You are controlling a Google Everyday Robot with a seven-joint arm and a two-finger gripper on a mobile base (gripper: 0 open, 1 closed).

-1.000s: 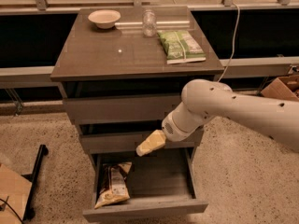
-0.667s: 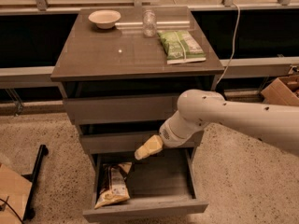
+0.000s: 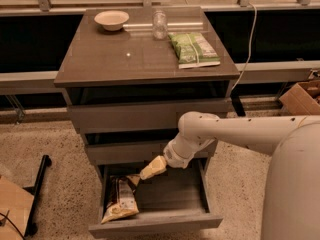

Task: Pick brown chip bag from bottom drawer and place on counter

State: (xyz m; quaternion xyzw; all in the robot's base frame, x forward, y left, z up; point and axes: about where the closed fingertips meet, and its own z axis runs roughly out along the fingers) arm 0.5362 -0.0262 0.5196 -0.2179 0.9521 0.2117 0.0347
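**Change over the last second**
- Has descended and shifted left: end effector [image 3: 153, 168] now at the mouth of the open bottom drawer [image 3: 155, 223], just beside the rear end of the brown chip bag [image 3: 120, 200].
- No contact discernible.
- Open or closed condition of the end effector: cannot tell.
- Unmoved throughout: the bag itself.
- Judged as final approach before the grasp. Lift and transfer to the counter surface [image 3: 125, 59] not yet done.

**Orientation of the bag**
- Lies flat on the drawer floor, along the left wall.
- Long axis front-to-back along the drawer depth, with the rear end canted slightly toward drawer centre.
- One pale end toward the drawer front, the other toward the end effector.
- White label panel facing up.

**For placement**
- Already on the counter surface, from rear left to right: bowl [image 3: 111, 19], glass jar [image 3: 159, 24], green-and-white bag [image 3: 194, 49].
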